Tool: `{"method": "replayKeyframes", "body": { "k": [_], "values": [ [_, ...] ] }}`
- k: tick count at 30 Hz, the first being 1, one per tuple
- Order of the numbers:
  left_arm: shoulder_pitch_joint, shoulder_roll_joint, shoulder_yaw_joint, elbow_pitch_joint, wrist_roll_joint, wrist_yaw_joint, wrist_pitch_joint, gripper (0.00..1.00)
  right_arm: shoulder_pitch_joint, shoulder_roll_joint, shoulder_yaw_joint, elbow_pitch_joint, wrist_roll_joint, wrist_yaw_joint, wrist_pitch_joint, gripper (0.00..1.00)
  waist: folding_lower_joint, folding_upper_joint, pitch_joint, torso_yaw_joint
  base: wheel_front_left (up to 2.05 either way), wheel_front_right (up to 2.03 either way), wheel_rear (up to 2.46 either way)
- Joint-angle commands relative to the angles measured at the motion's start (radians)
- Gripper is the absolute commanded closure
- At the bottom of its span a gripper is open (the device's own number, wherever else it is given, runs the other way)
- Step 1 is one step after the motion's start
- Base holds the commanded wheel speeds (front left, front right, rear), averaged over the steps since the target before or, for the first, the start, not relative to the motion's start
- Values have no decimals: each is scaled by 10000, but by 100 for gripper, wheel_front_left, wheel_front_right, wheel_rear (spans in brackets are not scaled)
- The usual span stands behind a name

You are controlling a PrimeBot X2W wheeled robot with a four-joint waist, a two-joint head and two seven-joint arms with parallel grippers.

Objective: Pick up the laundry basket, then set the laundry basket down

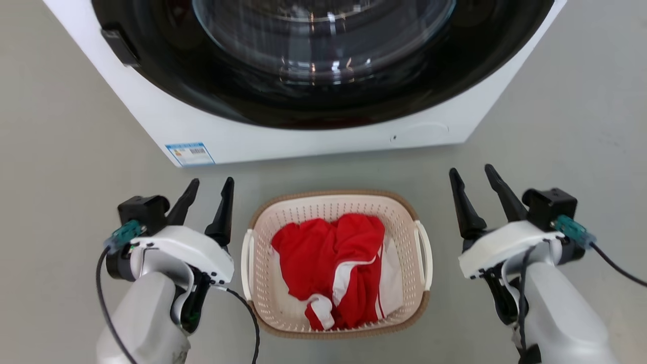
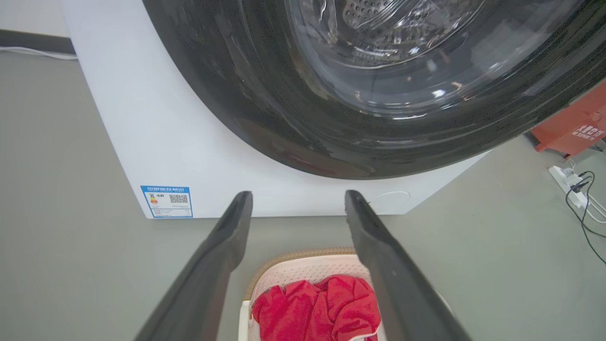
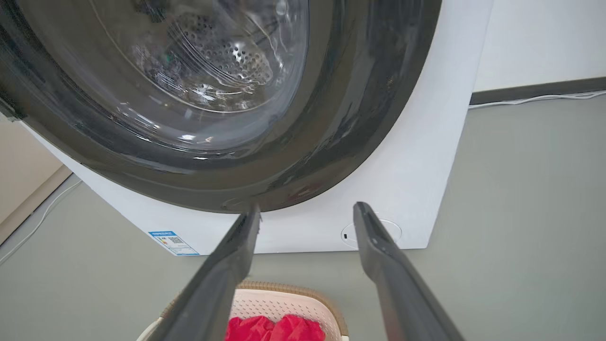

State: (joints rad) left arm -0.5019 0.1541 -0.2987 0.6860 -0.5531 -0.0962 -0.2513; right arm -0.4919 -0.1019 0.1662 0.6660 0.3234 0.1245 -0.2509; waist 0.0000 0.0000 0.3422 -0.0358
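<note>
We see one laundry basket (image 1: 323,205) on the floor (image 1: 50,151) in front of one washing machine (image 1: 303,139), with red-and-white clothing (image 1: 323,253) inside. Our left tool (image 1: 212,181) and right tool (image 1: 471,170) flank it, each with two fingers apart, empty.

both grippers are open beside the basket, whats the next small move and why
Probably ease the left gripper inward and down to the left handle, and the right gripper to the right handle. Both stand open, flanking the laundry basket without touching it; the basket rests on the floor, red clothing inside, neither handle gripped yet.
</note>
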Motion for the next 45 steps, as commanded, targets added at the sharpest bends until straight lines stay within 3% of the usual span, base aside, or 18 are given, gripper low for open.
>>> {"method": "replayKeyframes", "body": {
  "k": [1, 9, 23, 45],
  "values": [
    [259, 155, 575, -566, 215, -79, -104, 0, 340, 143, -17, -441, -174, 62, -109, 0, 0, 0, -348, 85, 0, 0, 0],
    [1540, -197, 1592, -2115, 1019, -291, -104, 0, 1223, 296, -602, -1644, -675, 62, -109, 0, 0, 0, -1235, 240, 0, 0, 0],
    [2816, -655, 2251, -3370, 1615, -338, -105, 0, 2343, 391, -1125, -2813, -1046, 62, -109, 0, 0, 0, -2286, 363, 0, 0, 0],
    [3108, -883, 2498, -3515, 2137, -344, -105, 0, 2608, 483, -1274, -3204, -1507, 62, -109, 0, 0, 0, -2508, 393, 0, 0, 0]
  ]
}}
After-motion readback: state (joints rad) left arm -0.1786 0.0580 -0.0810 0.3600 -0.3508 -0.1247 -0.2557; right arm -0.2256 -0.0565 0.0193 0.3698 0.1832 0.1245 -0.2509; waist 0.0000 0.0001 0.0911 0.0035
